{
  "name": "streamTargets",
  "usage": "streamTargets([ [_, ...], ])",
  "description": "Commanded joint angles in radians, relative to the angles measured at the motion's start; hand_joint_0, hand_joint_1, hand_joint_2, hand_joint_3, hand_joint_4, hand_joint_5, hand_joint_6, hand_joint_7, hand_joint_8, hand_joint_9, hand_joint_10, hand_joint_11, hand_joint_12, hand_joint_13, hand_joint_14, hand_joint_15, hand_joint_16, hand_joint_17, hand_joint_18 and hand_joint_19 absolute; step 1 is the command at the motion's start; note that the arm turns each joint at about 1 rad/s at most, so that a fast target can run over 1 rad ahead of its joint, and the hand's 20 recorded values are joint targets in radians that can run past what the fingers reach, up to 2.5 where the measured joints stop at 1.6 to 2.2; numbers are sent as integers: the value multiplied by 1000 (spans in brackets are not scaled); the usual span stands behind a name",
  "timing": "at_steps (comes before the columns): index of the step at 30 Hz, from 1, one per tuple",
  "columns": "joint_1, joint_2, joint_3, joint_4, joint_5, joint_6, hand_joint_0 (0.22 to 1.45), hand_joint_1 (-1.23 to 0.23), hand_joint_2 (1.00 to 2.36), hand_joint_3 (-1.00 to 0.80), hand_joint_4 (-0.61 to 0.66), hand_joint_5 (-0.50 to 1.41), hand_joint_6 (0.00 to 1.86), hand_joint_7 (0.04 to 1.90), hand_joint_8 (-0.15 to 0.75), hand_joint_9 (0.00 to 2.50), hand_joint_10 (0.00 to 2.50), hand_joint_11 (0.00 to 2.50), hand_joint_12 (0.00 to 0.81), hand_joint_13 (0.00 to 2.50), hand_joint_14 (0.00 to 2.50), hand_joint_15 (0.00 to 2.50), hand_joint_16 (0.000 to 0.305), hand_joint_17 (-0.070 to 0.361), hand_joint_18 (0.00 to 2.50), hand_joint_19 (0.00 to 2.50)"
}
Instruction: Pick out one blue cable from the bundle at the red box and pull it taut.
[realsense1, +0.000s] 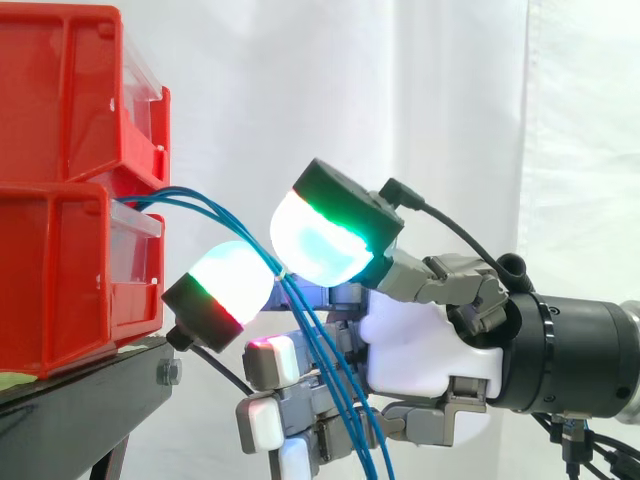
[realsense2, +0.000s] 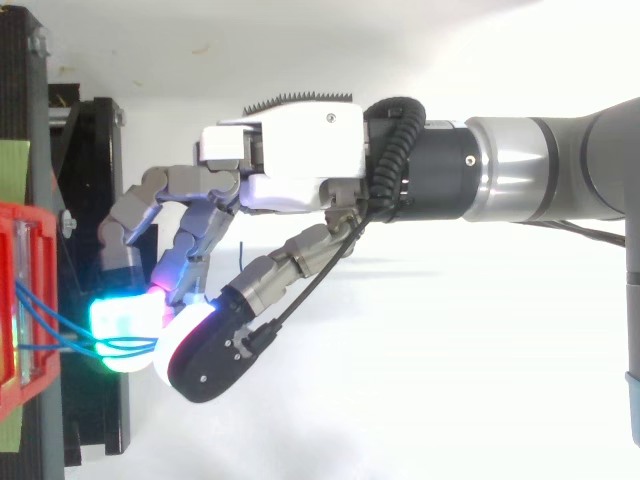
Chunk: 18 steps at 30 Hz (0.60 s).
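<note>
Step in hand: grasp at bundle. My hand (realsense1: 420, 345) centre-right of side view, two glowing pads (realsense1: 325, 240) pressed together, pinching blue cables (realsense1: 205, 205) just right of red box (realsense1: 60, 280) at left edge. Several strands, not one. Next, I judge: keep single strand, draw rightward till taut.
</note>
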<state>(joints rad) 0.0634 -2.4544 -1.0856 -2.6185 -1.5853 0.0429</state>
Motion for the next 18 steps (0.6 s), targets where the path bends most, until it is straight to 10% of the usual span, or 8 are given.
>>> streamTargets([
  [1,4,0,1,0,1,-2,647,-816,1019,-281,-67,-143,951,869,286,1046,36,860,346,979,23,576,50,113,895,605],
  [18,-2,5,33,-84,-13,9,627,-807,1024,-86,-117,-105,963,992,300,1159,37,869,355,1045,26,596,52,117,974,643],
])
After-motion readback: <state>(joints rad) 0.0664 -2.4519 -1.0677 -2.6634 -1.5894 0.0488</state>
